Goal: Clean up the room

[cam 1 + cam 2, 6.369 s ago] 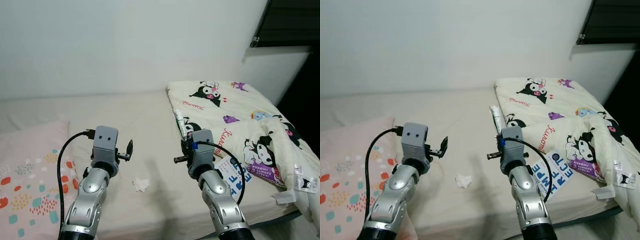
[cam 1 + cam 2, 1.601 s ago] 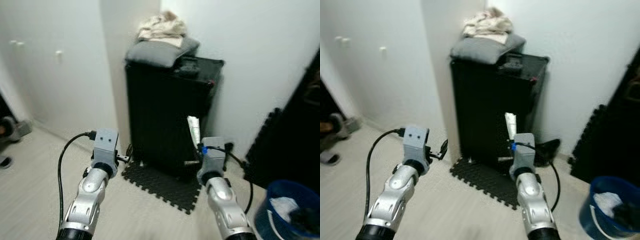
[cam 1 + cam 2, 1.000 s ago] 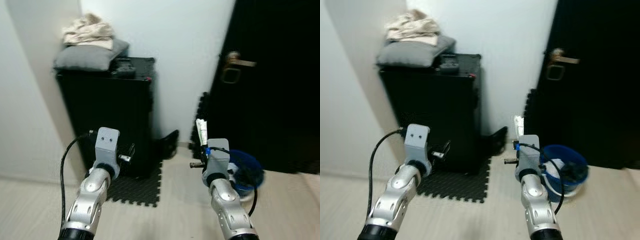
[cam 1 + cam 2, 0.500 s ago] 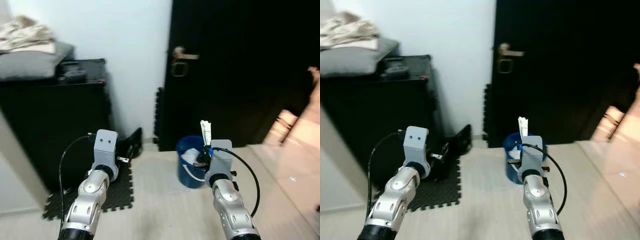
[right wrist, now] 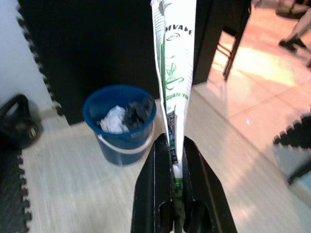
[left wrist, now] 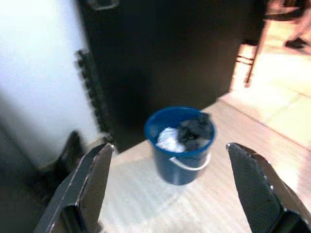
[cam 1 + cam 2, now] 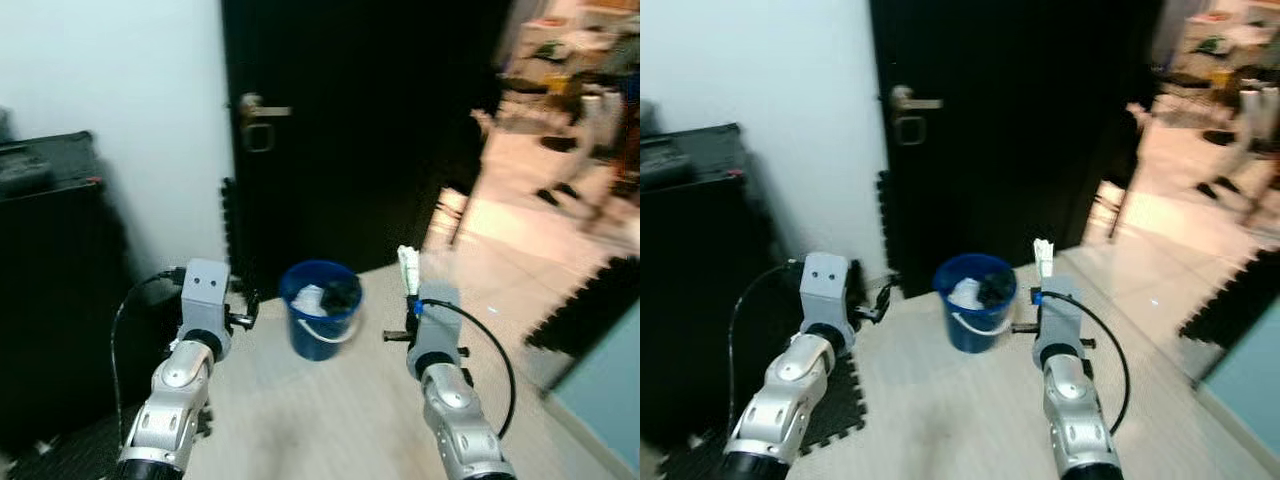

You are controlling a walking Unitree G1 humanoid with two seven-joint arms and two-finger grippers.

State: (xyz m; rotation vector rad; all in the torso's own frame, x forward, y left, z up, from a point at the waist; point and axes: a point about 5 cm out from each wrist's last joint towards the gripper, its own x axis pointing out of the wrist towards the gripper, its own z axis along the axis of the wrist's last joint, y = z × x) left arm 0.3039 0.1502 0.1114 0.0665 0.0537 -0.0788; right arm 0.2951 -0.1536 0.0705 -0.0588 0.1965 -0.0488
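Observation:
My right gripper (image 5: 172, 141) is shut on a white and green tube (image 5: 174, 73), which stands upright out of the fingers. In the eye views the tube (image 7: 406, 268) rises above the right wrist. A blue bucket (image 7: 320, 342) holding white and dark rubbish stands on the pale wooden floor between my two arms, a short way ahead. The right wrist view shows the bucket (image 5: 121, 150) beyond and to one side of the tube. My left gripper (image 6: 167, 145) is open with nothing in it, and the bucket (image 6: 182, 171) lies ahead between its fingers.
A black door (image 7: 330, 150) with a metal handle (image 7: 258, 108) stands behind the bucket. On the left is a black cabinet (image 7: 50, 260) with a black foam mat at its foot. To the right an open doorway shows a bright room and a person's legs (image 7: 565, 180).
The whole view has swung right: the cabinet slid to the left edge, the bucket now sits between my arms, and the bright doorway has come in. Both grippers have swung round with it.

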